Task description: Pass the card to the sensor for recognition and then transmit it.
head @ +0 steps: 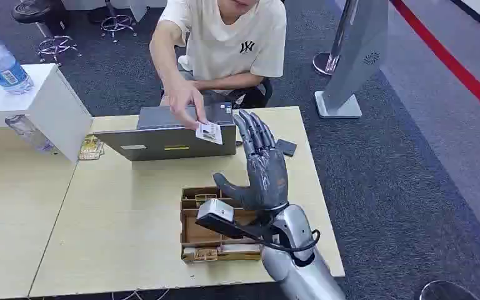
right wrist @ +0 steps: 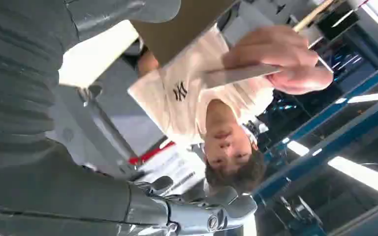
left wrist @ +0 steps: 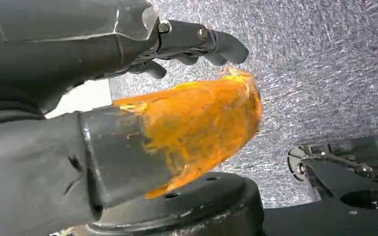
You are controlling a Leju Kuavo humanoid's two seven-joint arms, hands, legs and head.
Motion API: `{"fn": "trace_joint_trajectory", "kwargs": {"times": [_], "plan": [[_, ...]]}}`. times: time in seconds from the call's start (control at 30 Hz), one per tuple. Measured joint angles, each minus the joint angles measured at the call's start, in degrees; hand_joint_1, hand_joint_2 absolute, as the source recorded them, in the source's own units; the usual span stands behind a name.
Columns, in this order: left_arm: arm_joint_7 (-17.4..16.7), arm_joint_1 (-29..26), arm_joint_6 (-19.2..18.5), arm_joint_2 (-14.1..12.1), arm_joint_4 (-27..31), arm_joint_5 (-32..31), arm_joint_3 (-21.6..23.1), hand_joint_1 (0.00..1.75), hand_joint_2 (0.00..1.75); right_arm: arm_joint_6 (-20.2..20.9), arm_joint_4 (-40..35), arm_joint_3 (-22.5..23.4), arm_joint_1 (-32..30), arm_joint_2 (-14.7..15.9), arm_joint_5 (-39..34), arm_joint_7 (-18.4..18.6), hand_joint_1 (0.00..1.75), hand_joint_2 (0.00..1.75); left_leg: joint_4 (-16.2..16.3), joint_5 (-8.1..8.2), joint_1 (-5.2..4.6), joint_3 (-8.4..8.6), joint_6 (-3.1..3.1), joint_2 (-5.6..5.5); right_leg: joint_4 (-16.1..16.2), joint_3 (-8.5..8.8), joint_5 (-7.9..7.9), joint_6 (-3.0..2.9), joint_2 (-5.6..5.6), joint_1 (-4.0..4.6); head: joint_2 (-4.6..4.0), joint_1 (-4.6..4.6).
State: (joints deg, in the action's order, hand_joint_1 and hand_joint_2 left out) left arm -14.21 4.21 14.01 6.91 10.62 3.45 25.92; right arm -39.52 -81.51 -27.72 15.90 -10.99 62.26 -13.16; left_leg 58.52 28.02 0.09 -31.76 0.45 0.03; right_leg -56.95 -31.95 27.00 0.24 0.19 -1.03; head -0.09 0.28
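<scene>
Right hand (head: 264, 169) at frame centre, raised over tabletop (head: 131, 231), fingers spread wide, holding nothing. Card (head: 209, 132) just above-left of it, pinched in person's hand (head: 186, 100), before grey laptop (head: 165, 134). Cardboard tray (head: 194, 234) below. Left hand (left wrist: 142, 44) over carpet, fingers loosely apart, empty.

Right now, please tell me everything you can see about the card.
The card is small, thin and white, with faint print too small to read. It looks like stiff paper or plastic. A person's hand pinches it by one edge and holds it tilted in the air, in front of the grey laptop, above the table. The robot's right hand is raised with its fingers spread, just beside the card and not touching it. In the right wrist view the card shows edge-on between the person's fingers.
</scene>
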Motion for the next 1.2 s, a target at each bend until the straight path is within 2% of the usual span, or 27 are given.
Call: {"fn": "trace_joint_trajectory", "kwargs": {"times": [0.47, 0.5, 0.53, 0.57, 1.2], "plan": [[0.0, 0.01, -0.72, -0.02, 0.0, -0.61, 1.27, 0.0, 0.0, -0.02, 4.31, 2.25, 3.77, -1.51, 4.78, 1.86, 0.0, 1.75, 0.0, 0.0, 0.0, -0.01, 0.0, 0.0, 0.0, -0.01, 0.0, 0.0, 0.0, 0.0, 0.0, 0.0], [0.0, 0.02, -0.75, -0.02, 0.0, -0.61, 1.29, 0.0, 0.0, -0.02, 4.48, 2.25, 3.78, -1.53, 4.78, 1.86, 0.14, 1.75, 0.0, 0.0, 0.0, -0.01, 0.0, 0.0, 0.0, -0.01, 0.0, 0.0, 0.0, 0.0, 0.0, -0.02], [0.0, 0.02, -0.75, -0.02, 0.0, -0.63, 1.29, 0.0, 0.0, -0.02, 4.64, 2.25, 3.79, -1.55, 4.8, 1.86, 1.12, 1.75, 0.0, 0.0, 0.0, -0.01, 0.0, 0.0, 0.0, -0.01, 0.0, 0.0, 0.0, 0.0, 0.0, 0.0], [0.0, 0.01, -0.75, -0.02, 0.0, -0.61, 1.29, 0.0, 0.0, -0.02, 4.79, 2.27, 3.8, -1.62, 4.82, 1.88, 1.75, 1.75, 0.0, 0.0, 0.0, -0.01, 0.0, 0.0, 0.0, -0.01, 0.0, 0.0, 0.0, 0.0, 0.0, 0.0], [0.0, 0.02, -0.79, -0.02, 0.0, -0.61, 1.36, 0.0, 0.0, -0.02, 5.86, 2.73, 3.78, -1.64, 3.95, 2.38, 1.75, 1.75, 0.0, 0.0, 0.0, 0.0, 0.0, 0.0, 0.0, -0.02, 0.0, 0.0, 0.0, 0.0, 0.0, 0.0]]}}
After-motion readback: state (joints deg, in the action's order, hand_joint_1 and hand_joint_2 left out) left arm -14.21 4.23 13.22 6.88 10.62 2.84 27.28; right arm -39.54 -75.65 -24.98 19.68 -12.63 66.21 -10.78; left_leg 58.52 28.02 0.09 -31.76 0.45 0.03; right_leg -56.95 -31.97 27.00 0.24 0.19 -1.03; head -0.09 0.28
